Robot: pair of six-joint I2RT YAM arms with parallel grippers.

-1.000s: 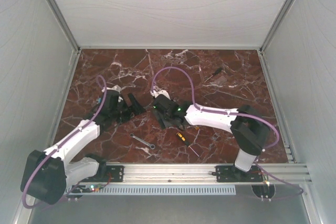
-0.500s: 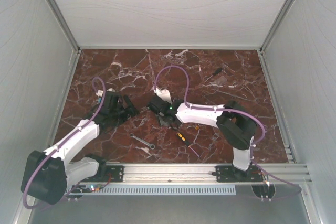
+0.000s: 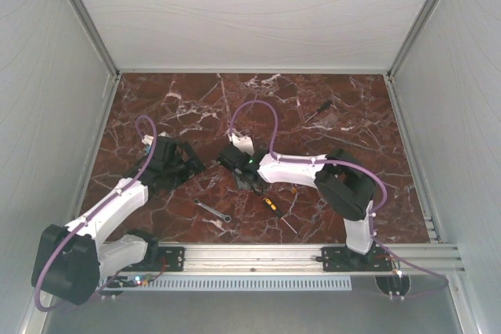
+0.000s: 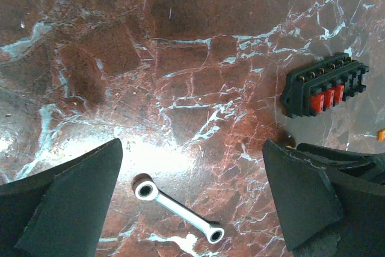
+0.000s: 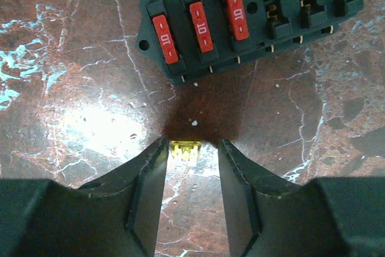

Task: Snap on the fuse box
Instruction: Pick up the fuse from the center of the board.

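Right claw [image 5: 192, 145] low over the marble [image 5: 72, 88], jaws part-way apart and straddling a small yellow fuse [image 5: 184, 148] at lower centre of the right wrist view (not yet pinched, as far as visible). Fuse box [image 5: 255, 34] flat across the top of that frame, three red fuses [image 5: 200, 27] seated at its left, slots [image 5: 283, 22] at its right vacant. Left claw [image 4: 192, 161] spread wide, empty. Probable step: picking up the fuse. Best done by centring before closing, pinching lightly by the flat sides, lifting straight, then aligning square over a vacant slot.
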